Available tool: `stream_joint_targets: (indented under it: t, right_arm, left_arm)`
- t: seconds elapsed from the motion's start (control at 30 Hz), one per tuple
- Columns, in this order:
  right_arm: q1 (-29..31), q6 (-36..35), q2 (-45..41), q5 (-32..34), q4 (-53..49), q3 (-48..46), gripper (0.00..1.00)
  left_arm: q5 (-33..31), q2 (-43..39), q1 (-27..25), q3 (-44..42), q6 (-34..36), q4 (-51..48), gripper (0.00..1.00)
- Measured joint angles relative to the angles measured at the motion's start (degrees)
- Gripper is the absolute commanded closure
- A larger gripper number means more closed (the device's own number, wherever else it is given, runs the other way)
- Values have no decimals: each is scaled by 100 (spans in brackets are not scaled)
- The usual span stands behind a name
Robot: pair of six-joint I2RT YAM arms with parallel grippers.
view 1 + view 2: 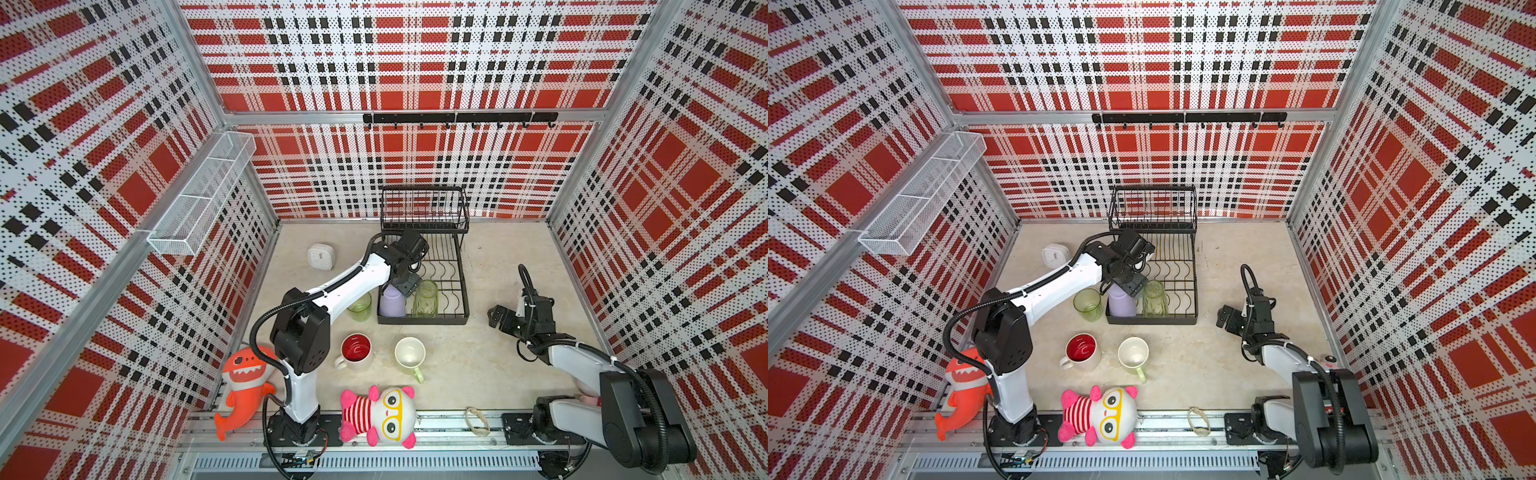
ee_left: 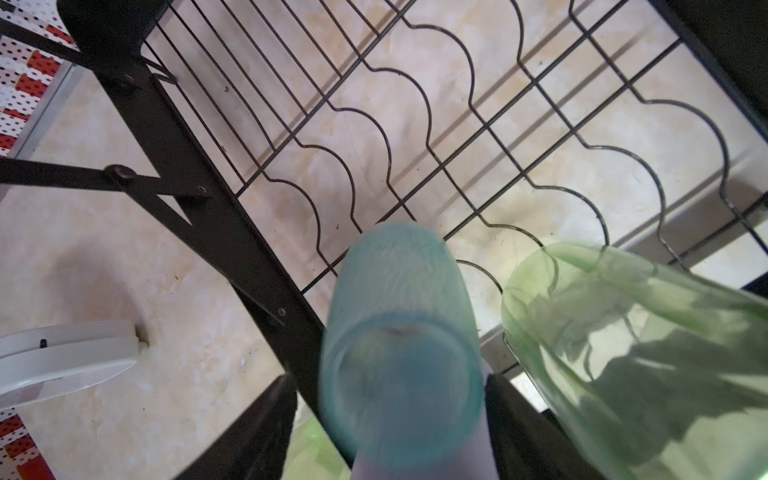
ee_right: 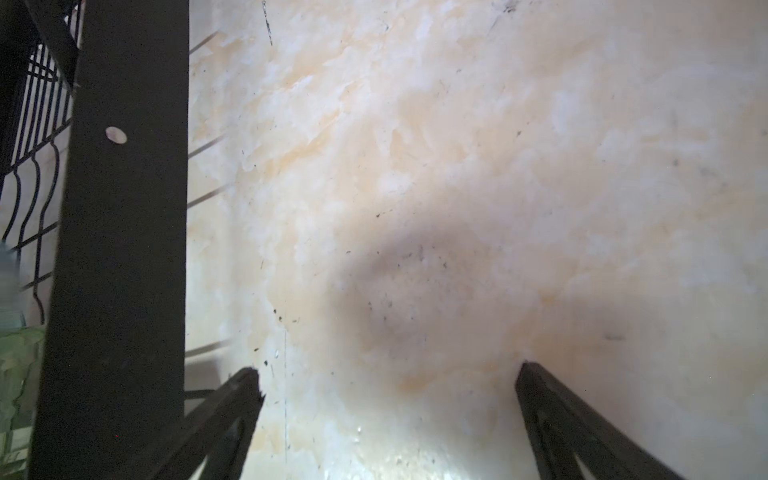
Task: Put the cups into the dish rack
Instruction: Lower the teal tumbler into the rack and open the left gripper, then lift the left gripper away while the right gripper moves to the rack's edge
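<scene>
My left gripper (image 1: pixel 405 284) (image 2: pixel 390 378) hangs over the front left corner of the black dish rack (image 1: pixel 457 316), open. A blurred small teal cup (image 2: pixel 399 332) sits between its jaws, with a gap on one side. Just beneath it stands the lavender tumbler (image 1: pixel 392 305) (image 2: pixel 424 471). A clear green tumbler (image 1: pixel 426 299) (image 2: pixel 623 353) stands beside it in the rack. Another green tumbler (image 1: pixel 360 306) stands on the table left of the rack. The white mug with red inside (image 1: pixel 356 351) and the pale green mug (image 1: pixel 409 353) stand nearer the front. My right gripper (image 1: pixel 496 316) (image 3: pixel 388 372) is open over bare table, right of the rack.
A white square clock (image 1: pixel 321 256) lies left of the rack. An orange shark plush (image 1: pixel 243 382), a pink and white plush (image 1: pixel 378 415) and a rubber band (image 1: pixel 477 420) lie along the front rail. A white mesh shelf (image 1: pixel 199 199) hangs on the left wall.
</scene>
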Motion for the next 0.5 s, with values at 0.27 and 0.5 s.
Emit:
stream_joint_targets:
  t: [0.27, 0.5]
  right_arm:
    - [0, 11, 52, -17, 61, 0, 0]
    - [0, 11, 79, -22, 109, 0, 0]
  left_arm:
    - [-122, 85, 103, 133, -7, -68, 24]
    - [-87, 81, 251, 225, -11, -68, 22]
